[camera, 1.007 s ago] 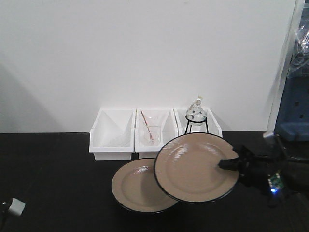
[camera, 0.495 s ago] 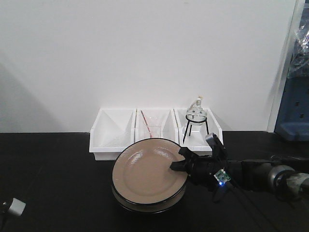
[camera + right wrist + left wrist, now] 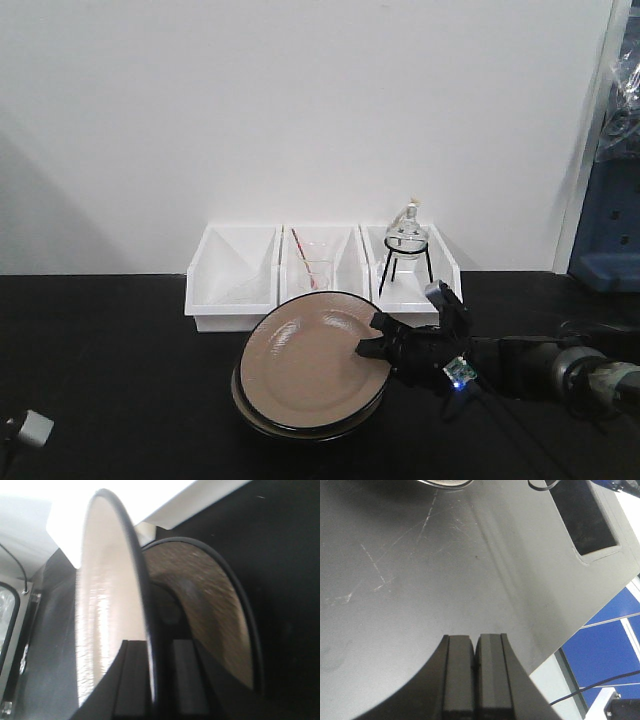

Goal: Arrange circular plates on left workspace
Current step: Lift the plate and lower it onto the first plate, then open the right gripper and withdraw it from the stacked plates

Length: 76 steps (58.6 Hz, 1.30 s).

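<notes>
Before me three white bins (image 3: 232,290) stand in a row against the wall (image 3: 300,110). The middle one holds a beaker (image 3: 313,277) and red rod (image 3: 303,254); the right one, a flask (image 3: 407,233) on a tripod (image 3: 407,268).

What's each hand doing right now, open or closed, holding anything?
Left hand: closed, empty.
Right hand: partly open around the rim of the upper plate.

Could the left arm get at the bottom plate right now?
Probably not cleanly: the top plate, still between the right gripper's fingers, covers the bottom plate; only its near rim shows.
</notes>
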### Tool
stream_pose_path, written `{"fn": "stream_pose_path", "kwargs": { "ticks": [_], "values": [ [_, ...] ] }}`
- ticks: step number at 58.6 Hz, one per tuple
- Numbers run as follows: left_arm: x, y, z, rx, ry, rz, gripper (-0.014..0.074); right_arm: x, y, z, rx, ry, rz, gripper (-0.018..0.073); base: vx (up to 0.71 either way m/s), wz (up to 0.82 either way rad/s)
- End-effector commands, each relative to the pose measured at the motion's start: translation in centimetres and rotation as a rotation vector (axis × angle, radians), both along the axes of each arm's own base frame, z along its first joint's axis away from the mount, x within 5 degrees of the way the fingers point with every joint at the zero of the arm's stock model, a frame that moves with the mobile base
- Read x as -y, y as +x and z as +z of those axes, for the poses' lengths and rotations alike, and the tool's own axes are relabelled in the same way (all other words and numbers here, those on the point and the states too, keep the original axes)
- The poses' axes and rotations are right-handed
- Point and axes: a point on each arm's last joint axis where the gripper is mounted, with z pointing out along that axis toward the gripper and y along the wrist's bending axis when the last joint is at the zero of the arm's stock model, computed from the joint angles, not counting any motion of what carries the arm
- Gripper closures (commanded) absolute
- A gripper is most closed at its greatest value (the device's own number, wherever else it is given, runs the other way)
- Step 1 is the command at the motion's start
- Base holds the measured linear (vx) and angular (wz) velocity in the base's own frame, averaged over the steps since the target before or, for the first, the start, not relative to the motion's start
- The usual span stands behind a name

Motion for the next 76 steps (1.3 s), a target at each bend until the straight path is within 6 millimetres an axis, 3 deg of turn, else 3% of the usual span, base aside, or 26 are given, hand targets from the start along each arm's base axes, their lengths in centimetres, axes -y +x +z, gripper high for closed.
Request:
{"fn": "stream_pose_path", "kwargs": {
  "ticks": [1, 6, 14, 34, 45, 54, 61, 67, 73, 76],
  "values": [
    [0.4, 0.1, 1.7, 0.045, -0.076, -0.001, 0.0596, -0.1, 0.0, 5.2, 0.144, 0.024, 0.049, 0.0261, 0.0, 0.0],
    [0.4, 0.1, 1.7, 0.044, -0.076, 0.0, 0.0596, -0.1, -0.2, 4.9, 0.2, -0.068, 0.103, 0.0173, 0.0, 0.0],
    [0.4, 0.1, 1.7, 0.044, -0.077, -0.001, 0.0596, -0.1, -0.3, 5.1, 0.317, -0.191, 0.181, 0.0106, 0.0, 0.0],
    [0.4, 0.1, 1.7, 0.043, -0.077, -0.001, 0.0596, 1.0, 0.1, 7.2, 0.479, -0.405, 0.142, 0.0106, 0.0, 0.0],
    [0.4, 0.1, 1.7, 0.043, -0.075, 0.002, 0.0596, 1.4, 0.2, 7.3, 0.499, -0.473, 0.131, 0.0106, 0.0, 0.0],
    [0.4, 0.0, 1.7, 0.042, -0.086, -0.009, 0.0596, 2.9, 0.5, 7.4, 0.493, -0.493, 0.105, 0.0117, 0.0, 0.0],
    [0.4, 0.1, 1.7, 0.04, -0.082, -0.002, 0.0596, 4.7, 0.3, 8.5, 0.457, -0.479, 0.065, 0.0193, 0.0, 0.0],
    [-0.1, 0.5, 1.3, 0.001, -0.044, 0.081, 0.0596, 6.5, -0.4, 10.2, 0.431, -0.492, 0.065, 0.0349, 0.0, 0.0],
    [-1.7, 1.2, -0.2, -0.087, 0.104, 0.266, 0.0596, 8.2, -1.7, 12.0, 0.393, -0.525, 0.121, 0.0558, 0.0, 0.0],
    [-2.6, 1.5, -0.9, -0.122, 0.184, 0.344, 0.0596, 8.8, -2.5, 12.6, 0.357, -0.54, 0.153, 0.0573, 0.0, 0.0]
  ]
}}
